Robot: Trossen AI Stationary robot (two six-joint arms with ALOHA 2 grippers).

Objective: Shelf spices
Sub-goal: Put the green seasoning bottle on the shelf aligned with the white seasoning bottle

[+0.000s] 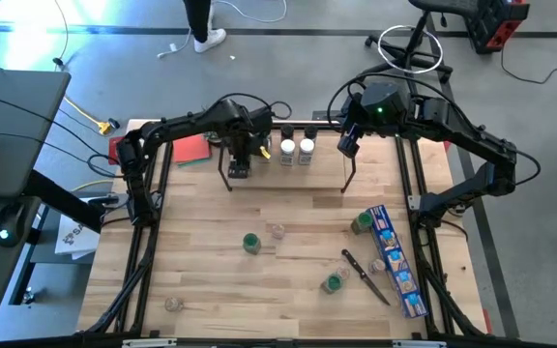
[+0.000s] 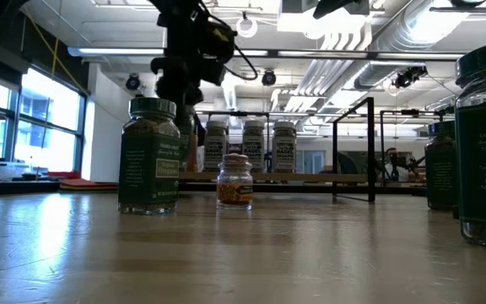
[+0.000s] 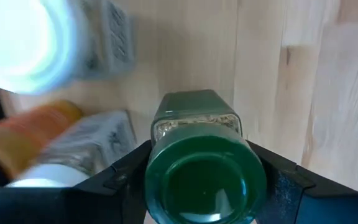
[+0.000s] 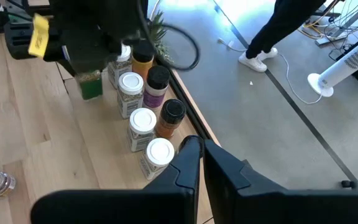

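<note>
My left gripper is over the left part of the shelf at the table's far side, shut on a green-capped spice jar. Several more jars with white and black caps stand in rows on the shelf's wood board beside it. Two white-capped ones show from above. My right gripper hovers shut above the shelf's right part, holding nothing. Loose jars rest on the table: green-capped ones and clear ones. My left gripper pinches the green-capped jar between its two fingers, one on each side of the green cap. The fingers come from above, pointing down. The jar is upright below them; whether its base stands on the wood board cannot be told.
A long blue printed box and a black-handled utensil lie at the table's right. A red item lies at the far left. A black frame edges the table. A person's legs stand on the floor beyond the far edge.
</note>
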